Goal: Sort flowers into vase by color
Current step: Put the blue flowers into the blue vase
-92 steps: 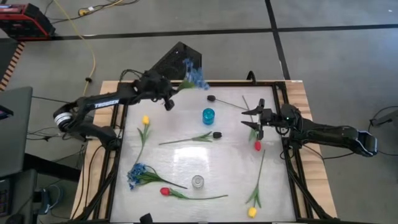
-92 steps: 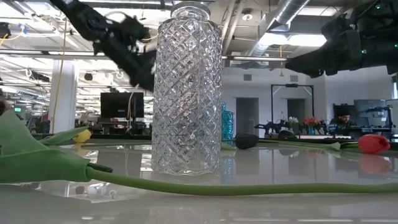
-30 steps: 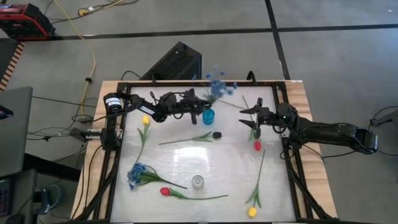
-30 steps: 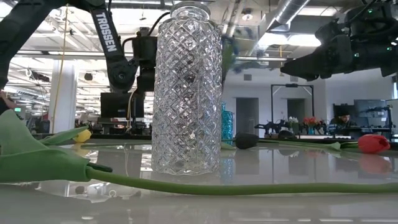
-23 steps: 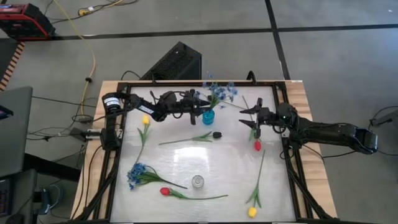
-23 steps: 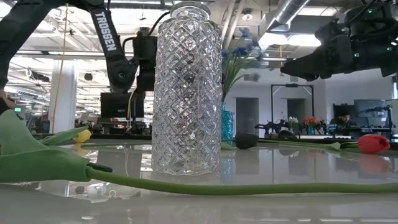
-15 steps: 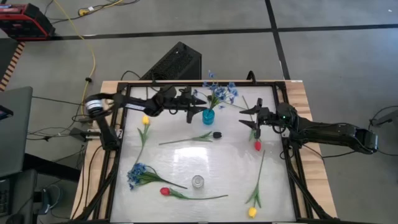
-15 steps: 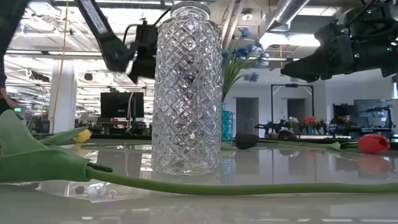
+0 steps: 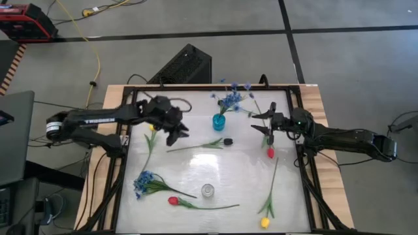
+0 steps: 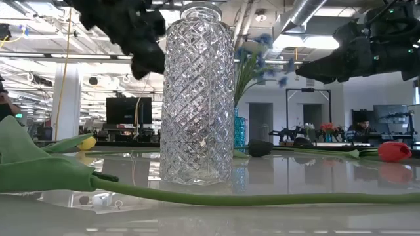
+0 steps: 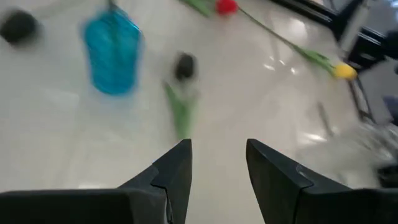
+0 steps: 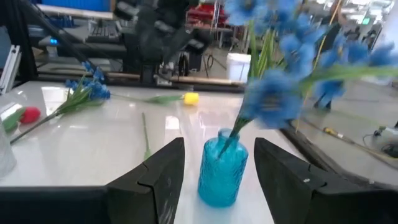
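A blue flower spray (image 9: 230,100) stands with its stem in the small blue vase (image 9: 218,122) at the far middle of the table, leaning toward the far edge. My left gripper (image 9: 177,131) hovers open and empty to the left of that vase; its wrist view shows the vase (image 11: 113,55) and a dark bud (image 11: 184,65) ahead. My right gripper (image 9: 266,124) waits open and empty to the right of the vase (image 12: 222,169). A clear cut-glass vase (image 9: 208,190) stands near the front edge.
Loose flowers lie flat on the white tabletop: a dark bud (image 9: 227,141), a yellow tulip's stem (image 9: 150,147), a blue spray (image 9: 142,181), a red tulip (image 9: 173,201), another red tulip (image 9: 270,153) and a yellow tulip (image 9: 264,222). A black frame (image 9: 124,163) rims the table.
My left gripper has let go of the blue spray at the blue vase. It has drawn back toward the table's left and a little toward the near edge, rising and tipping down. The spray has settled with its stem in the vase and still sways.
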Controlling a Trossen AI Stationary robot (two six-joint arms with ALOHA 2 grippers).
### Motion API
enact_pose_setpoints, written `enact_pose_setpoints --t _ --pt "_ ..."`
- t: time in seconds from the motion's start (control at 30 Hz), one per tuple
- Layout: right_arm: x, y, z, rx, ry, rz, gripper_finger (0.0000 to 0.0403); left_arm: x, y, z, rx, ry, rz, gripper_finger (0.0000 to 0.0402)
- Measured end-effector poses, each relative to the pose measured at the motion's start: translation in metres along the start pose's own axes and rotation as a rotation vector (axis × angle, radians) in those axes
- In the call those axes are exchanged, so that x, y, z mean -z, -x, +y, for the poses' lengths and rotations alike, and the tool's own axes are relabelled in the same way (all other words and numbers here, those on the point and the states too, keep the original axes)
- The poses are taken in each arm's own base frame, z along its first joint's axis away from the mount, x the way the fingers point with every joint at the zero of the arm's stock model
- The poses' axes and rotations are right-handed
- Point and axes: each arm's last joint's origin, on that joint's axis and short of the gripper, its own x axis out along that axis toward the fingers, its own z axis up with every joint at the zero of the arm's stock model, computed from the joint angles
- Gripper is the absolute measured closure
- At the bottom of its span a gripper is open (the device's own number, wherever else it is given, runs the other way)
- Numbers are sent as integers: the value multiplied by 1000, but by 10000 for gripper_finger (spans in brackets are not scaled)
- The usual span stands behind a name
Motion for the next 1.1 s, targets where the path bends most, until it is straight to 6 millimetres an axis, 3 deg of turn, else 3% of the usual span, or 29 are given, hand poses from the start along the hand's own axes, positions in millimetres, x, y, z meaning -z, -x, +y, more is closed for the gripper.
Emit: enact_pose_setpoints --t 0.23,0.43,0.73,1.1 --pt "-10 0 -1 10 -17 -102 182 19 -23 -54 99 -157 102 262" --pt "-15 0 3 -22 -116 -145 182 43 -46 -88 134 -246 215 262" --pt "-36 -9 35 -247 -138 -183 182 85 -68 -122 121 -232 418 262" --pt "-53 -28 68 -205 -145 -130 182 125 -76 -150 21 -343 500 262"
